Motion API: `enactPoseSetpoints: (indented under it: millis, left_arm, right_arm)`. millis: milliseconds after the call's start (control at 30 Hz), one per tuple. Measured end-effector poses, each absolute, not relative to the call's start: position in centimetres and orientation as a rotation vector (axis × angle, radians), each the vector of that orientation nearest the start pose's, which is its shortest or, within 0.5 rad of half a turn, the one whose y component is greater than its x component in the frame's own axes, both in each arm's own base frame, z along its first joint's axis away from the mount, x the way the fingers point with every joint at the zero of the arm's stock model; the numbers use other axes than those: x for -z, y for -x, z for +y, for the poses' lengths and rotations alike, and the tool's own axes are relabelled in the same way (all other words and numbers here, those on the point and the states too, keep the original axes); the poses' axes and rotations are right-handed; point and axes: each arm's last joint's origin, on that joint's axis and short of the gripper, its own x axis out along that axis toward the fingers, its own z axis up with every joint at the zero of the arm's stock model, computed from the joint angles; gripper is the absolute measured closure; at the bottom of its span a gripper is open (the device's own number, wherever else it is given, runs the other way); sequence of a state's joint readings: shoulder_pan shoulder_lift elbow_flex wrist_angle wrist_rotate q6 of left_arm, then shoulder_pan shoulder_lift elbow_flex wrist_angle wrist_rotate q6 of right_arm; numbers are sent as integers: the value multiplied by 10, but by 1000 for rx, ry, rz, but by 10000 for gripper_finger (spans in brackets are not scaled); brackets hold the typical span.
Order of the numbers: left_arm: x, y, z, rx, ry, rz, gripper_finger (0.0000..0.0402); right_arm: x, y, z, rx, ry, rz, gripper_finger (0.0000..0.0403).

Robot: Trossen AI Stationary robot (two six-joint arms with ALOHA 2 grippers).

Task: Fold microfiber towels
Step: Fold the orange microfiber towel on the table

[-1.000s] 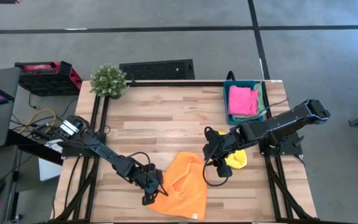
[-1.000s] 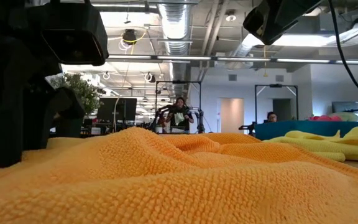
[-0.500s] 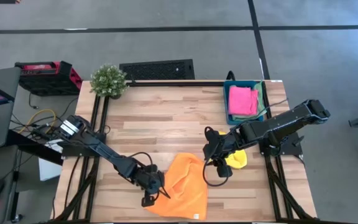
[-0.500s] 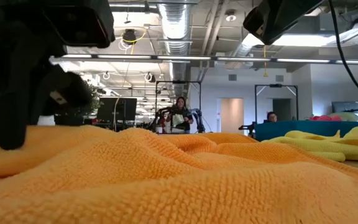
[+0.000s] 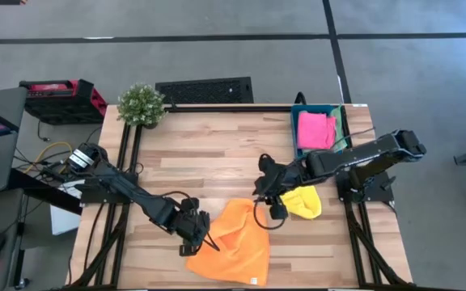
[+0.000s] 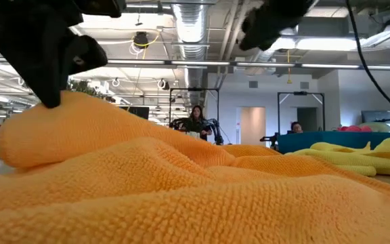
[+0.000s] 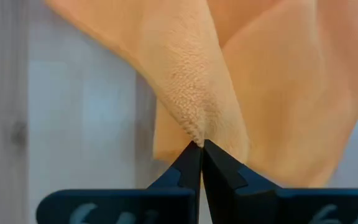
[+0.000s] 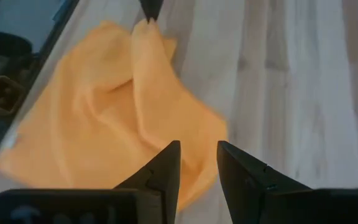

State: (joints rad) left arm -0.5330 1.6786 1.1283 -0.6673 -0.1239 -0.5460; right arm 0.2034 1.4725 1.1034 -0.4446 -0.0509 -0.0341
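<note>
Left tool (image 7: pixel 201 144) is pinched tight on a corner of the soft orange microfiber towel (image 5: pixel 233 238), which lies rumpled near the front edge of the pale wooden slatted table (image 5: pixel 201 162), its gripped edge raised off the boards into a peak. Right tool (image 8: pixel 197 163) hangs above the far edge of that towel with its two dark fingers apart and nothing between them. By my judgement the fold is only starting: one corner is taken, and the next move calls for the right tool to take a second corner so the cloth can be drawn out flat and carried over itself. A crumpled yellow microfiber towel (image 5: pixel 303 202) sits just beside the right arm, and a hot pink towel (image 5: pixel 315 129) rests in the teal plastic bin (image 5: pixel 295 137) at the far right corner. A small green potted plant (image 5: pixel 141 103) stands at the far left corner. Beyond the table is an open workroom with ceiling ducts and seated people (image 6: pixel 196 120).
</note>
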Motion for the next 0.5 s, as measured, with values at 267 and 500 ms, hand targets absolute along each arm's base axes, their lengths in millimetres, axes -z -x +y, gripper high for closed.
enactPoseSetpoints:
  millis: [267,500]
  left_arm:
    - [-201,-280,-157,70,-73,1195,401]
    - [-201,-278,-154,57,-79,1218,401]
  right_arm:
    - [-212,-347,52,-313,207,831,275]
    - [-177,-387,41,-380,295,889,275]
